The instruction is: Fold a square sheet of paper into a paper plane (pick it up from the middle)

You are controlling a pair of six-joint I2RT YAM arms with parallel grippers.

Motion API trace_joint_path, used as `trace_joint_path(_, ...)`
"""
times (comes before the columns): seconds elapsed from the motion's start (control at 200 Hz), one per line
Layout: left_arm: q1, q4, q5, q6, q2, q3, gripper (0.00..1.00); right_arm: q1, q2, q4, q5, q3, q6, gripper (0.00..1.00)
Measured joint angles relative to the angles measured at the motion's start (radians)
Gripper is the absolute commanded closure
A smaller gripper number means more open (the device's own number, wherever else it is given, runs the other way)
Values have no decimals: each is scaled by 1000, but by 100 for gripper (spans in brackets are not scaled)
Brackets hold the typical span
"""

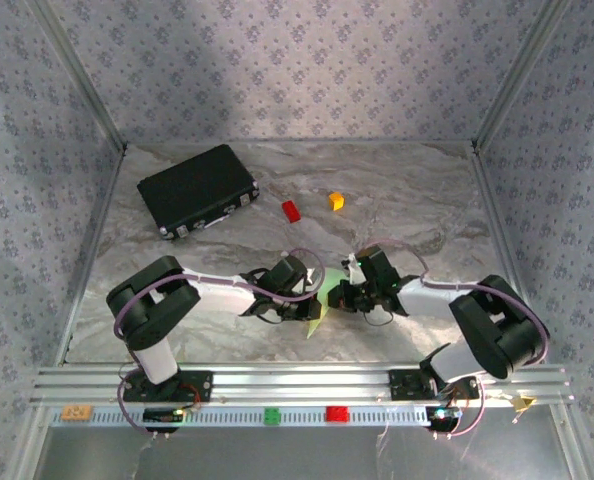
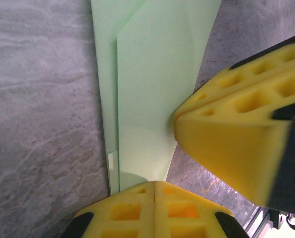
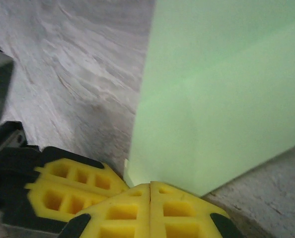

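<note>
The square sheet of paper (image 2: pixel 152 74) is pale green and lies flat on the marble table, folded into long overlapping layers that taper like a slim paper plane. From above, a green sliver of this paper (image 1: pixel 317 318) shows between the two wrists. My left gripper (image 2: pixel 154 182) is shut, its yellow fingertips resting over the paper's narrow end with nothing visible between them. My right gripper (image 3: pixel 150 184) is also shut, its tips at the paper's (image 3: pixel 222 99) edge. In the left wrist view the right gripper's fingers (image 2: pixel 227 129) touch the paper's right edge. Both grippers meet mid-table (image 1: pixel 322 298).
A black case (image 1: pixel 199 188) lies at the back left. A red block (image 1: pixel 291 210) and an orange-yellow block (image 1: pixel 335 200) sit behind the grippers. On the front rail rest a green block (image 1: pixel 272 416) and a red block (image 1: pixel 337 414). Patterned walls close in three sides.
</note>
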Motion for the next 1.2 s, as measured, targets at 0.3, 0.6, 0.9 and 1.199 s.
trace_joint_path(0.3, 0, 1, 0, -2, 0, 0, 100, -52, 21, 10, -3, -3, -2, 97)
trace_joint_path(0.6, 0, 1, 0, -2, 0, 0, 100, -122, 13, -5, -4, 11, -24, 97)
trace_joint_path(0.9, 0, 1, 0, -2, 0, 0, 100, -44, -21, -4, -31, 22, -24, 96)
trace_joint_path(1.199, 0, 7, -1, -3, 0, -3, 100, -7, -7, -5, -34, 4, -24, 97)
